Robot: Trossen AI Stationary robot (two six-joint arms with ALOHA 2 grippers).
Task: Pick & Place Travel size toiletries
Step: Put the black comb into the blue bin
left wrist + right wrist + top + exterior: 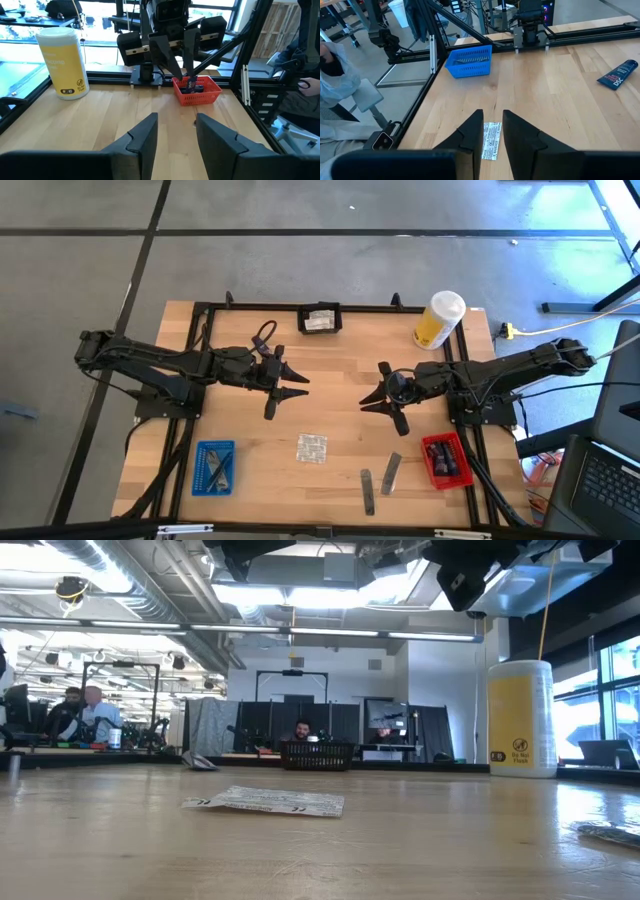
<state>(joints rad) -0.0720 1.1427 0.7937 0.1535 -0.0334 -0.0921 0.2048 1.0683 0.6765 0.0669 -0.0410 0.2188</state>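
Observation:
A silvery foil sachet lies flat on the wooden table near its middle; it also shows in the low view and in the right wrist view. Two slim grey sticks lie near the front edge. A dark tube lies on the wood. Dark tubes sit in the red tray. My left gripper hangs open above the table's middle. My right gripper faces it, open by a narrow gap, high above the table.
A tall yellow container with a white cap stands at the far right. A black tray holding a sachet sits at the far edge. A blue tray with grey sticks sits at the near left. People are in the room beyond.

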